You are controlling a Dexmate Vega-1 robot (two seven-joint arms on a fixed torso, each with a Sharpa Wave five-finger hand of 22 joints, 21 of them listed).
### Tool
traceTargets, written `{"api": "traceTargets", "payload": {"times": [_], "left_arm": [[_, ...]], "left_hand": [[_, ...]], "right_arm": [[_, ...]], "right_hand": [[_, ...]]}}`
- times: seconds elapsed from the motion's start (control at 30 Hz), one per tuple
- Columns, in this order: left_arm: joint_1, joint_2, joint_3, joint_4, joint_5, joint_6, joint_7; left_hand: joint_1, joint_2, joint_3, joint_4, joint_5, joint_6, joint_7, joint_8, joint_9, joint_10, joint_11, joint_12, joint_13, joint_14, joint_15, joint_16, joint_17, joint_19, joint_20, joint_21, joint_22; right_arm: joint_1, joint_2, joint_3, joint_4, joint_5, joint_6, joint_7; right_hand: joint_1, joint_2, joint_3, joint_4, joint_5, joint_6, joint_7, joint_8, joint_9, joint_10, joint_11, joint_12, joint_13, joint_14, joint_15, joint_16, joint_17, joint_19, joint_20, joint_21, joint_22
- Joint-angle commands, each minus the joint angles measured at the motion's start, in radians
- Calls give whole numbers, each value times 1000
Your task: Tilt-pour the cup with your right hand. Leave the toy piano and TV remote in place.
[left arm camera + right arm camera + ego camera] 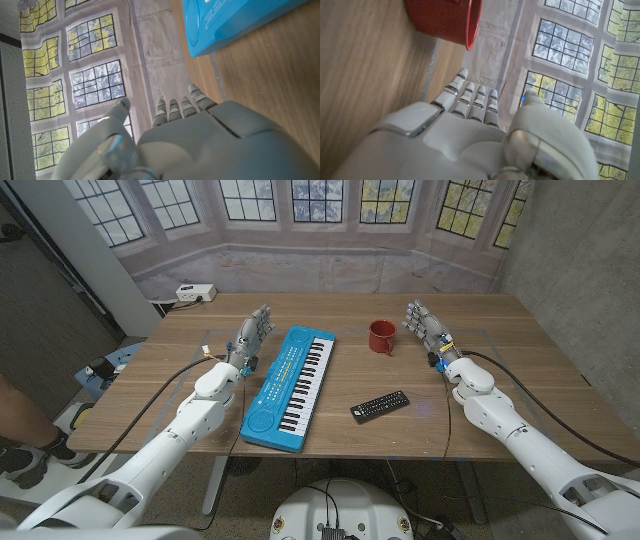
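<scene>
Head view: red cup [381,336] stands upright on the worktop [500,330], mid-rear, bare wood all round. Right hand [425,326] stands just beside it, fingers extended, holding nothing. Left hand [250,336], likewise unladen, stands beside the piano [292,385]. Remote [379,406] lies toward the front edge.

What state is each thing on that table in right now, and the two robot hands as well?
cup: upright on the table, not held.
toy piano: lying flat, untouched.
TV remote: lying flat, buttons up, untouched.
right hand: open, beside the cup, not touching it.
left hand: open, beside the toy piano, holding nothing.
</scene>
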Motion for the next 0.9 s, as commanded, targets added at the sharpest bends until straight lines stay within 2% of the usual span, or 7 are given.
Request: {"api": "traceTargets", "payload": {"times": [0.03, 0.2, 0.57, 0.9], "left_arm": [[-16, -1, 17, 4, 13, 21, -2], [-18, 7, 23, -6, 21, 30, -6], [-25, 13, 28, -7, 32, 28, -13], [-43, 6, 35, 14, 40, 13, -29]], "left_hand": [[17, 3, 9, -2, 7, 12, 3, 4, 5, 5, 12, 4, 5, 4, 4, 3, 4, 10, 2, 4, 5], [19, 2, 11, -5, 8, 12, 5, 3, 5, 6, 12, 4, 4, 6, 5, 2, 4, 12, 1, 2, 5], [26, 1, 15, -16, 9, 14, 6, 1, 5, 6, 12, 2, 3, 9, 7, -1, 4, 15, 2, -4, 5], [33, 1, 18, -26, 11, 17, 6, 0, 5, 12, 16, 3, 2, 15, 9, -2, 4, 19, 3, -8, 5]], "right_arm": [[9, 8, -3, 13, 2, 10, 10], [-6, 7, -4, 0, -16, 21, -17], [-81, -39, -19, -165, -161, -31, -223], [-113, -48, -28, -235, -246, -75, -331]], "right_hand": [[18, -1, 13, -8, 6, 14, 7, 8, 1, 9, -1, 4, 2, 10, -36, 6, 0, 5, -29, 6, 4], [26, -5, 17, -17, 5, 16, 9, 8, 1, 11, 2, 4, 2, 12, -35, 6, -4, 5, -29, 6, 4], [44, -32, 18, -48, 0, 25, 23, 8, 0, 18, 13, 5, 3, 14, -32, 7, -17, 8, -25, 7, 4], [59, -46, 20, -69, -3, 25, 25, 7, 0, 31, 13, 9, 3, 11, -26, 6, -25, 0, -23, 3, 4]]}}
